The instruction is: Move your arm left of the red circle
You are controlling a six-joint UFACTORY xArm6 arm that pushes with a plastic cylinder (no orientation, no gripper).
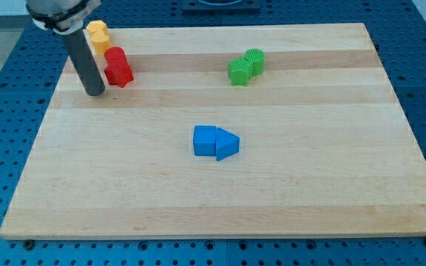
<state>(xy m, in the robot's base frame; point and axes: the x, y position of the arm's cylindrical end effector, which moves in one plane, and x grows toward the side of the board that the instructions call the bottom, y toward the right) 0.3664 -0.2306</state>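
Note:
The red circle [115,56] stands near the board's top left corner, touching a red star-like block [119,74] just below it. My tip [95,93] rests on the board just left of and slightly below the two red blocks, with a small gap to the red star. The dark rod rises up and left out of the view's top. A yellow block [97,33] sits above the red circle, partly hidden by the rod.
A green star [239,72] and a green circle [254,60] touch each other at the upper middle-right. A blue cube [205,140] and a blue triangle [227,144] touch at the board's centre. The wooden board's [309,185] left edge lies close to my tip.

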